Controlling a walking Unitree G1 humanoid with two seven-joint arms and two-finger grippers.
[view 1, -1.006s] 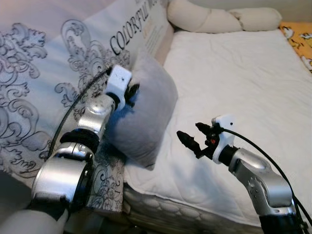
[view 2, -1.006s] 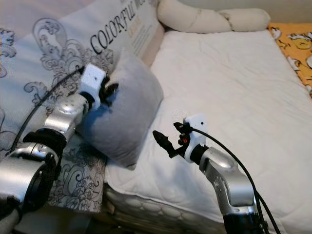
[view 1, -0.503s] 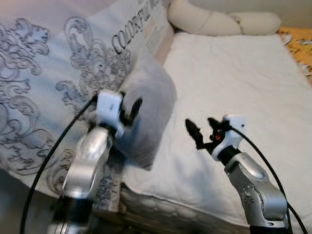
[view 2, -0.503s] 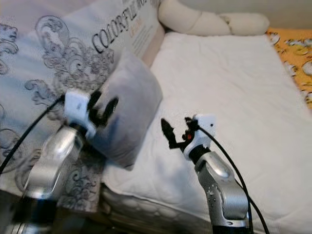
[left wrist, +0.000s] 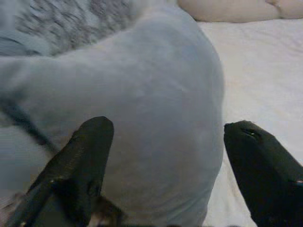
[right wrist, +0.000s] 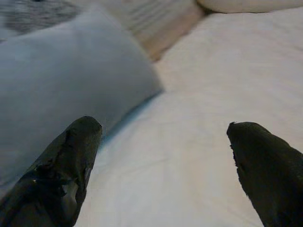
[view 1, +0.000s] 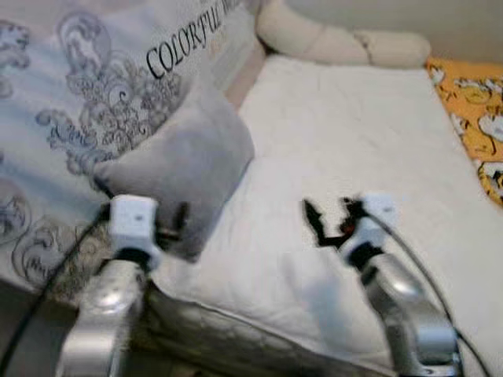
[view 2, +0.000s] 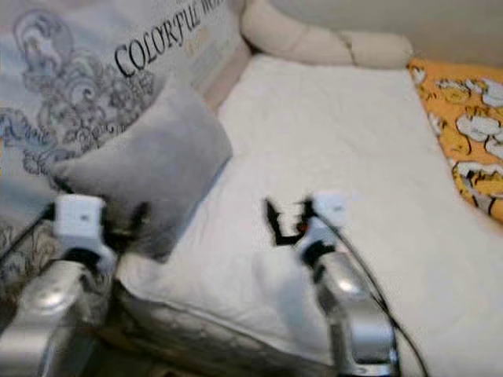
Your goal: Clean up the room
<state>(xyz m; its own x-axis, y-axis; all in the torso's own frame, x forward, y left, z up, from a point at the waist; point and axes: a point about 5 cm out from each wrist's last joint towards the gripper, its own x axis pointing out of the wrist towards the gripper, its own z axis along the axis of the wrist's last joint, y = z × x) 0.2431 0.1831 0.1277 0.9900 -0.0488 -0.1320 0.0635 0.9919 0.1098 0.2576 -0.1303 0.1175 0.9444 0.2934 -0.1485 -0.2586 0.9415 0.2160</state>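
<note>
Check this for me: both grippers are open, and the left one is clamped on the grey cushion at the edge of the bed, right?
Not quite. Both are open, but the left gripper is not clamped on the grey cushion; in the left wrist view its fingers sit spread in front of it. The cushion does lie at the edge of the bed.

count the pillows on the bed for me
2: a grey pillow at the bed's left edge and a long cream bolster across the far end. Others may lie outside these views.

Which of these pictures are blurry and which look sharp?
Both eye views are motion-smeared, worst on the right tool and left tool; left wrist view shows the grey pillow soft, fingers fairly sharp; right wrist view is blurred behind fairly sharp fingers.
</note>
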